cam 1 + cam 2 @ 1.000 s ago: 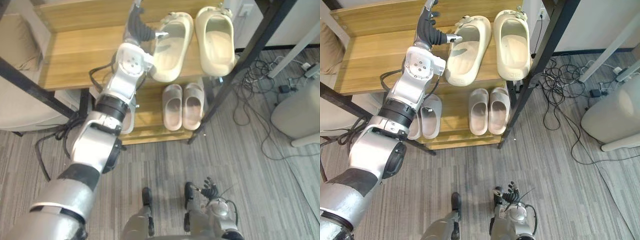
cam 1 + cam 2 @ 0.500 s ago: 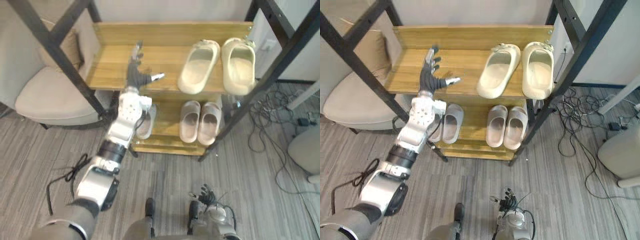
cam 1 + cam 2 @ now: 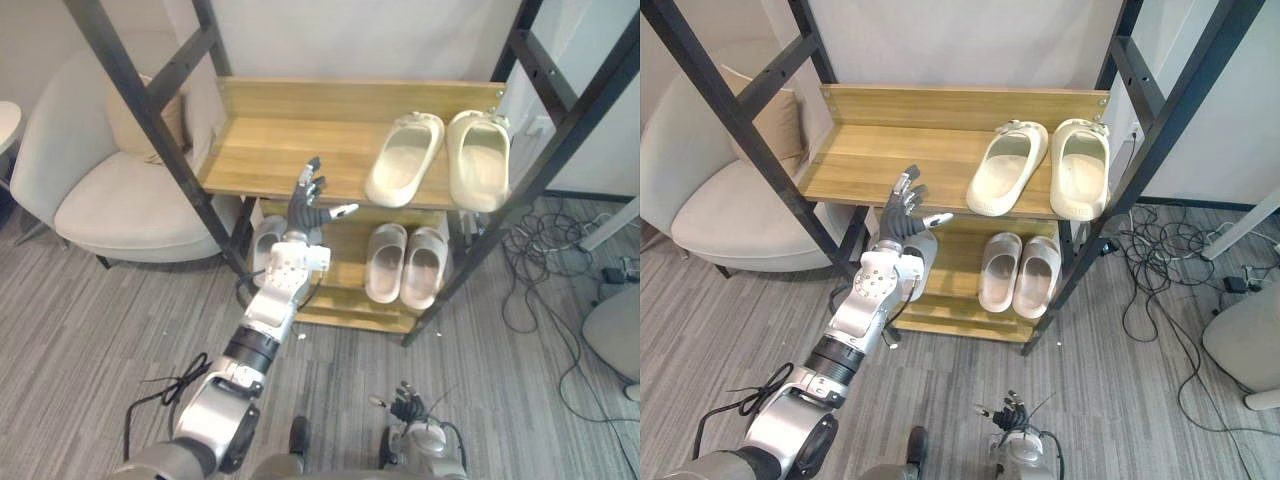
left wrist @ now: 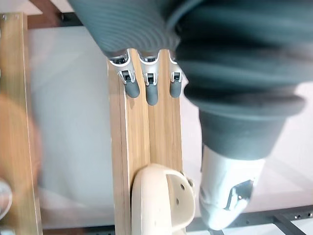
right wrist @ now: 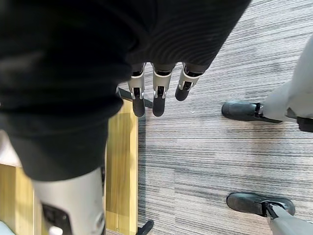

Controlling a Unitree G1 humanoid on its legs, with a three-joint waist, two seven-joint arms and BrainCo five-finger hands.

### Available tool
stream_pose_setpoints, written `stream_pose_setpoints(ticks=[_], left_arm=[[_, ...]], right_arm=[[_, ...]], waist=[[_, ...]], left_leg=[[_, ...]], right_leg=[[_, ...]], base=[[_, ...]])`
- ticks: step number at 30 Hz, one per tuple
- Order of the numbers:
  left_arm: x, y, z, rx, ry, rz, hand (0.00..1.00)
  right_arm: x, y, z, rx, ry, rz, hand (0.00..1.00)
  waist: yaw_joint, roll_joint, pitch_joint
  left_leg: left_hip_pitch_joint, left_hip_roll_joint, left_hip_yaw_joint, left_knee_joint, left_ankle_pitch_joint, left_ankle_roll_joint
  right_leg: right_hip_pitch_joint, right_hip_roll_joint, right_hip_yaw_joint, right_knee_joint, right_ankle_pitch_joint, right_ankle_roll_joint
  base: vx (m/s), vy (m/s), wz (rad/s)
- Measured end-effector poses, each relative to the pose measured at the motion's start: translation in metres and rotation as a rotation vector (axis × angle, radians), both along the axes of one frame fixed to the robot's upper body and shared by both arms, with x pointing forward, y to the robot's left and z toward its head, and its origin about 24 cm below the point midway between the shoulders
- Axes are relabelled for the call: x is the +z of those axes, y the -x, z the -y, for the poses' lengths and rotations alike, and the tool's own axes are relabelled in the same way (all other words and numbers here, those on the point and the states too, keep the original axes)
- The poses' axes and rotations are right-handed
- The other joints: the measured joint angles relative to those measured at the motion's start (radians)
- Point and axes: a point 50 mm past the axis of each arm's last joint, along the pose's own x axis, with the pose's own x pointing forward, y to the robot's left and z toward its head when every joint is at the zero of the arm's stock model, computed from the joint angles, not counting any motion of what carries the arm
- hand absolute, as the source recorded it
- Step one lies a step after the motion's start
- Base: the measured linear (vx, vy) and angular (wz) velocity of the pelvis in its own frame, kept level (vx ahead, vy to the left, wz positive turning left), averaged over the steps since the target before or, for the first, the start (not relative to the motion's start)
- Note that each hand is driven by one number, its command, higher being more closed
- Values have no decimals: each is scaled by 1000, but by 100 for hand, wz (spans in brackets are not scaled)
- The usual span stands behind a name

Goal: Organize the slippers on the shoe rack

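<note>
Two cream slippers lie side by side at the right end of the rack's top wooden shelf; the left one sits slightly angled. On the lower shelf stands a beige pair, with a grey slipper to its left, partly hidden by my arm. My left hand is open with straight fingers, raised in front of the top shelf's front edge, apart from the cream slippers and holding nothing. The left wrist view shows its fingers over the shelf edge and a cream slipper beyond. My right hand hangs open over the floor.
Black slanted frame posts flank the rack. A cream armchair stands close on the left. Loose cables lie on the grey floor to the right, beside a rounded white object.
The camera has pulled back and up. My left hand has drawn back from the left cream slipper, coming down to the shelf's front edge; the slipper stays on the top shelf.
</note>
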Motion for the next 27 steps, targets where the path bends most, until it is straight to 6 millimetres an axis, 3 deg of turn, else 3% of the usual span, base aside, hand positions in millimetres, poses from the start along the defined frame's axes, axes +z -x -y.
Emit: stream_pose_setpoints(ticks=[12,20,27], left_arm=[[-1,-3,36,-97,-13,-51,0],[10,-6,59,-156,-4,-58,0],[17,-10,58,-128,64,-67,0]], right_arm=[[0,0,4,-33,-2,0,0],[3,-6,7,-46,-1,17,0],[3,-6,10,-84,-5,17,0]], waist=[[-9,-12,-9],[-17,-21,-5],[-18,-34,-3]], left_leg=[[17,0,36,-7,-4,-4],[10,1,73,-7,-5,-4],[1,-2,103,-7,-7,-3]], right_leg=[[-5,0,38,0,1,0],[-33,0,73,0,6,4],[-60,0,105,0,13,11]], base=[[-30,9,-8],[-19,19,-13],[-18,33,-12]])
